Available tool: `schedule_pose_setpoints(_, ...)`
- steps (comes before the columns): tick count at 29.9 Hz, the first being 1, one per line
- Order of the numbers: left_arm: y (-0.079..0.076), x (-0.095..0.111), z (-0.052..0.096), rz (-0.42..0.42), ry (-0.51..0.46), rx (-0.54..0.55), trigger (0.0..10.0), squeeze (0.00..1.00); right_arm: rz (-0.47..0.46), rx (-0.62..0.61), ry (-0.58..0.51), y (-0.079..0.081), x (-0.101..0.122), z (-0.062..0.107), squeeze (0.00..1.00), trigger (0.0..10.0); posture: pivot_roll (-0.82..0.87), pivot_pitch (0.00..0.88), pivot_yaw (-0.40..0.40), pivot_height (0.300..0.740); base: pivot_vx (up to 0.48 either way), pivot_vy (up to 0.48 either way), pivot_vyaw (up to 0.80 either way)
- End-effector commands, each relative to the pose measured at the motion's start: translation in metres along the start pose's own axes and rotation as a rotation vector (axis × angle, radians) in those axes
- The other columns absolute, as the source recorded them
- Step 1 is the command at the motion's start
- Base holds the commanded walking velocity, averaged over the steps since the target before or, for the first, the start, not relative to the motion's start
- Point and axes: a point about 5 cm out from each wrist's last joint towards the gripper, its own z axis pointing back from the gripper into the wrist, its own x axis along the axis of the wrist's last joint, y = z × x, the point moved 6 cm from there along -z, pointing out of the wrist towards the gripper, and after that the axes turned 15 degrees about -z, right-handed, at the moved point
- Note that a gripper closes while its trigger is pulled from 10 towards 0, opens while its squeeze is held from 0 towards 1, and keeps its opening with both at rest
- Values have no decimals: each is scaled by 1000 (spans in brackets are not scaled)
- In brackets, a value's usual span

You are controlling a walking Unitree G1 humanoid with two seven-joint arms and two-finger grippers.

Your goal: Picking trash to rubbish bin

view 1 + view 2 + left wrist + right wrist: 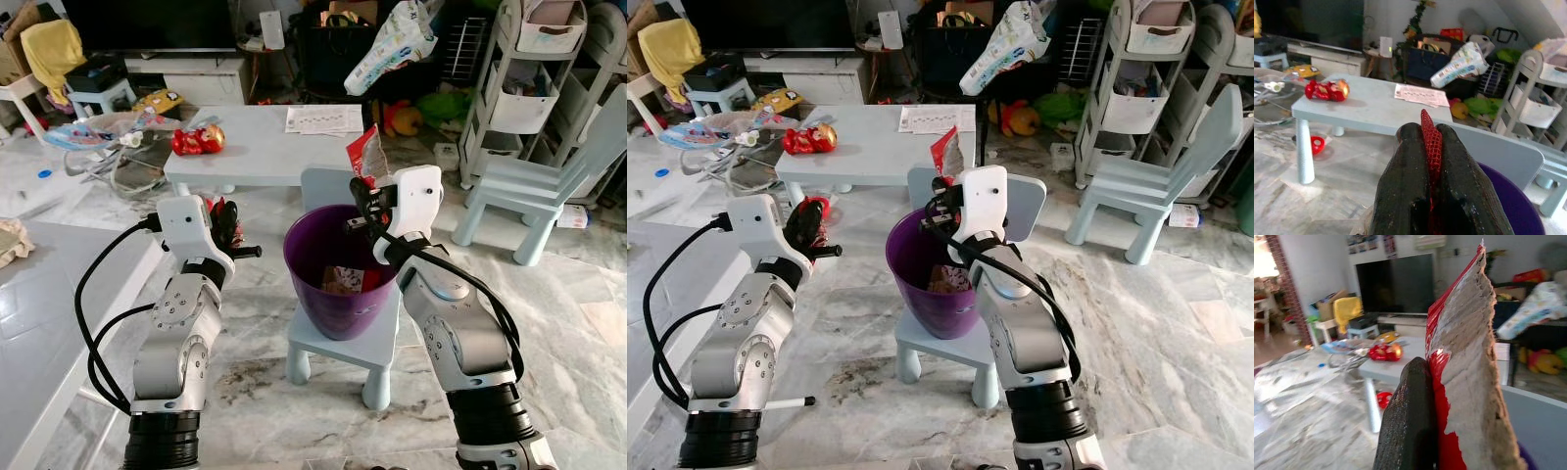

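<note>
- At left, our left gripper (233,235) is clamped on red mesh (1431,142), beside the bin (313,257); we judge it limp, light and best pinched mid-bunch.
- At centre, the purple bin sits on a stool (345,348).
- At right, our right gripper (361,196) pinches a torn cardboard piece above the bin's rim: thin, crinkly, probably slippery.

purple bin (341,294), red-and-grey cardboard piece, red mesh scrap (1431,142)

Right pincer (939,209) pinching a red cardboard piece above the purple bin (906,262) on a pale stool (950,343).
</note>
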Motion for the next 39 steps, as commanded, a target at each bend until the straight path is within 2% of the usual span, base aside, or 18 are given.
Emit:
schedule_pose_setpoints(1,-3,3,-2,-13,-6,-9,10000,0,2,-24,0,-6,2,0,0,0,-51,52,56,740,0,0,-800)
schedule_pose_setpoints(5,-2,2,-2,-23,0,-5,10000,0,2,-24,-8,-6,3,0,0,0,-51,55,57,740,0,0,-800)
schedule_pose_setpoints(16,3,4,-3,-44,-7,7,10000,0,4,-14,-17,-4,4,0,0,0,-50,63,58,740,0,0,0)
schedule_pose_setpoints(39,-7,0,-1,-47,5,-23,10000,0,-1,-9,-9,-3,1,1,0,0,-56,63,56,740,368,0,0)
